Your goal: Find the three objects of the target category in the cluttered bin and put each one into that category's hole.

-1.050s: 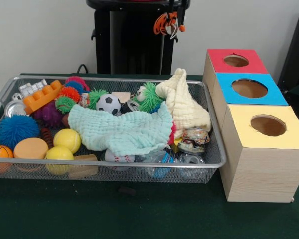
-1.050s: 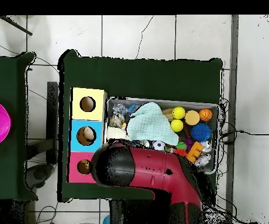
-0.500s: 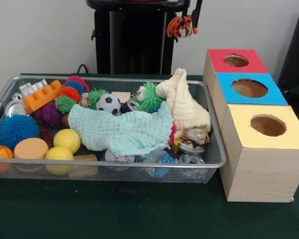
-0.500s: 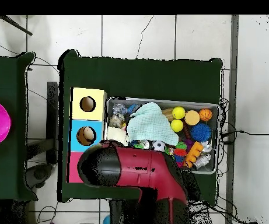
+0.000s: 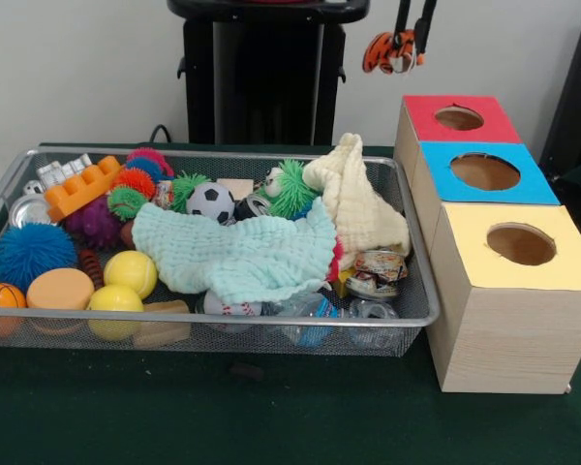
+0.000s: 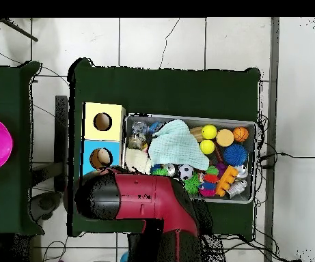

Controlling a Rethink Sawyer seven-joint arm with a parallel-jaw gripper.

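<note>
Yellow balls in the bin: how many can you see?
2. One yellow ball sits behind the other yellow ball, both at the bin's front left in the front view. More may hide under the cloths.

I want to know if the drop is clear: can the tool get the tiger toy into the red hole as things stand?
Probably yes. The tool holds the tiger toy in the air above and just short of the red hole, which lies open with nothing over it.
</note>
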